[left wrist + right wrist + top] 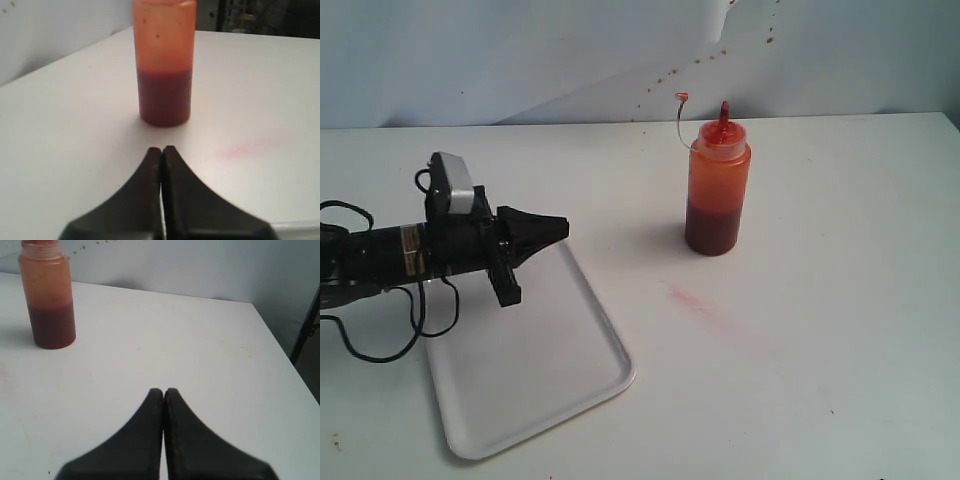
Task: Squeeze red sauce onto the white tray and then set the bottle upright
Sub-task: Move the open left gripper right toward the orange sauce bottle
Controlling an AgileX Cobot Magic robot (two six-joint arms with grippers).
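Observation:
The bottle (718, 190) stands upright on the table right of centre, orange-tinted with dark red sauce in its lower part, red nozzle up and its thin tethered cap off to the side. It also shows in the left wrist view (164, 65) and the right wrist view (48, 297). The white tray (540, 370) lies at the front left, with no red sauce visible on it. My left gripper (563, 228) hovers shut over the tray's far edge, pointing toward the bottle, its jaws pressed together (161, 148). My right gripper (163, 390) is shut and empty, well away from the bottle; it is outside the exterior view.
A faint pale pink smear (695, 300) marks the table between tray and bottle. Red splatter dots (665, 78) speckle the white back wall. The table's right edge (287, 360) runs near my right gripper, with a dark stand beyond it.

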